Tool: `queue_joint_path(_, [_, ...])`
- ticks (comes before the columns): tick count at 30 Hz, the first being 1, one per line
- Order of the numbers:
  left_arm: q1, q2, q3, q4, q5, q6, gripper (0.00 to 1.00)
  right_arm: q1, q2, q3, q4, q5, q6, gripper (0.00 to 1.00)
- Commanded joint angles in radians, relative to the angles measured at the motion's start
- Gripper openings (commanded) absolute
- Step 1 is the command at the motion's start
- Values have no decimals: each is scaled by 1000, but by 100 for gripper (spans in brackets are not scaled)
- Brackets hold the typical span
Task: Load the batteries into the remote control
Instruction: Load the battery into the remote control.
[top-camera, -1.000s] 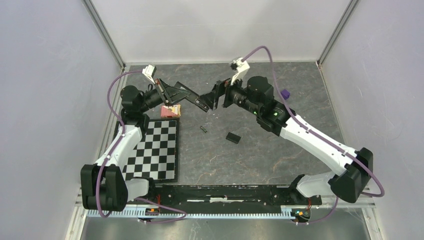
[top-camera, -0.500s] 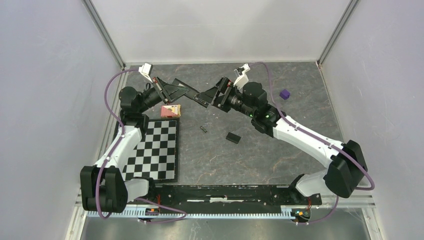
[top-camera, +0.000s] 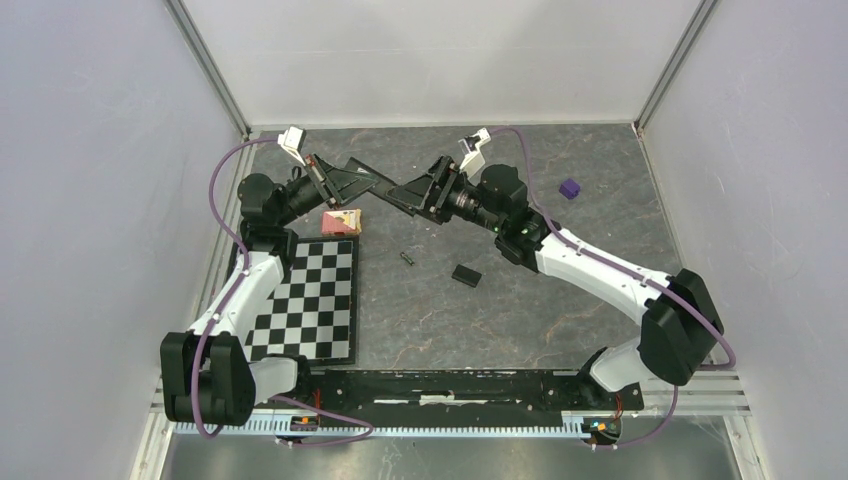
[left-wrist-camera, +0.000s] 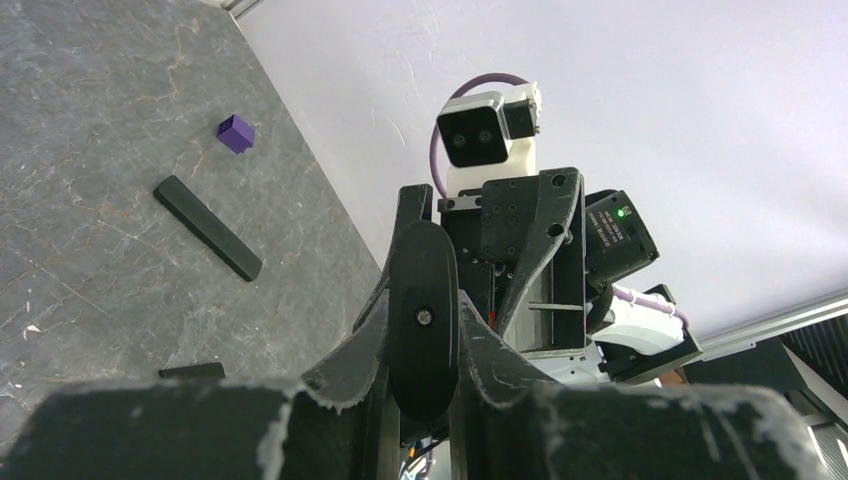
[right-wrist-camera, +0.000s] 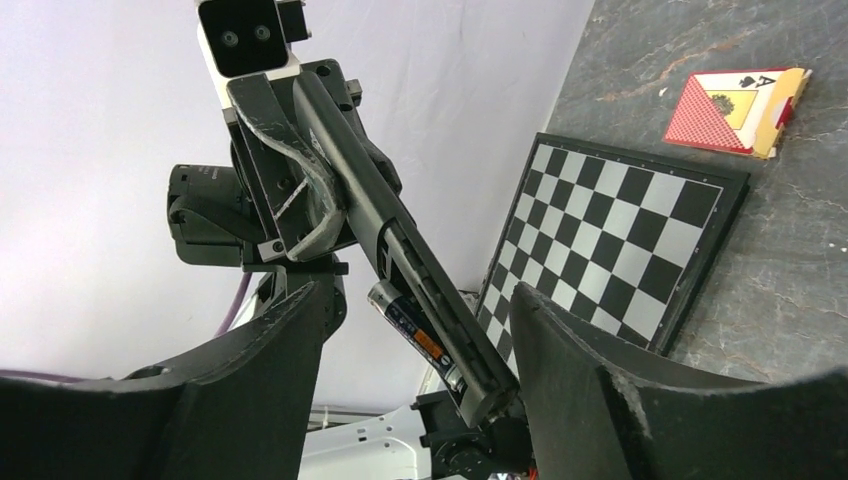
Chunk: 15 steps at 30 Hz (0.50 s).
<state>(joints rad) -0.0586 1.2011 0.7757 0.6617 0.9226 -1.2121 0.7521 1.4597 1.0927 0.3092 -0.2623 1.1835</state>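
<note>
Across the table (top-camera: 560, 300), a chessboard (top-camera: 310, 300) lies at the near left edge. Over the far left part, our left gripper (top-camera: 360, 178) clamps one end of the remote (right-wrist-camera: 440, 300), holding it off the surface. Our right gripper (top-camera: 422, 192) has its jaws spread either side of the remote's free end. The cover (top-camera: 465, 274) lies mid-table. A battery (right-wrist-camera: 413, 332) sits in the open bay.

slim black bar remote (top-camera: 385, 189) aloft over far-middle grey stone-look desk (top-camera: 420, 325) | red playing-card box (top-camera: 341, 221) just behind black-and-white chequered board (top-camera: 310, 300), left | small dark cylindrical battery (top-camera: 407, 258) left of small black flat cover (top-camera: 466, 274), mid-desk | small purple cube (top-camera: 570, 188) far right
</note>
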Motion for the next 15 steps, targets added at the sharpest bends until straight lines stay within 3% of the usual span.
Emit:
queue_joint_path(1, [-2, -32, 14, 54, 32, -12, 2, -10, 14, 30, 78, -38, 26, 71])
queue_joint_path(6, [-3, -32, 10, 52, 45, -12, 2, -15, 21, 37, 72, -49, 24, 69])
queue_joint_path(15, [-2, -35, 14, 60, 55, -14, 2, -20, 51, 39, 95, -86, 46, 56])
